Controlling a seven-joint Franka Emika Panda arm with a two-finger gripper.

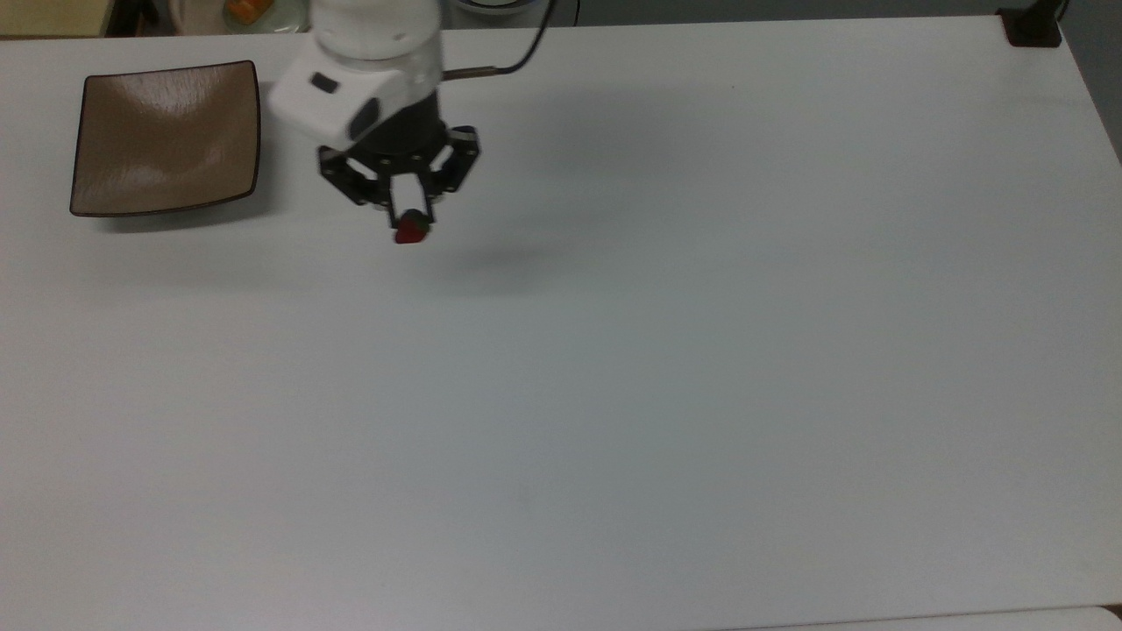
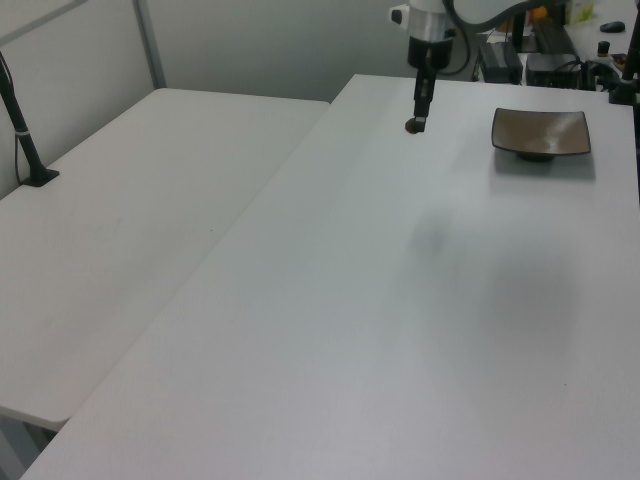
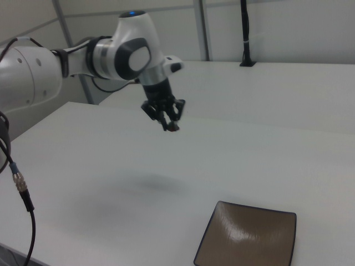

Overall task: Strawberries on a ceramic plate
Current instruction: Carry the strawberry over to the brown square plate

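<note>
Gripper point(image 1: 410, 221) hangs in the air over the white table point(image 1: 614, 350), fingers pinched nearly shut on the strawberry point(image 1: 411, 230), which pokes out red below the tips. In the right view the gripper point(image 3: 171, 126) is well clear of the tabletop, w/ a soft shadow on the surface under it; the berry there is just a dark speck at the tips, prob. the same fruit but hard to make out. Left view: gripper point(image 2: 415, 122) pointing straight down, small dark-red blob at its end.

Ceramic plate point(image 1: 166, 137) sits flat on the table at the top view's left, nothing on it, glossy tan w/ thin dark rim. Gripper is near the plate's right edge in the top view but not over it. Plate also at the far right of the left view point(image 2: 541, 133) and bottom of the right view point(image 3: 247, 237).

A black cable point(image 1: 517, 61) trails from the arm's wrist.
</note>
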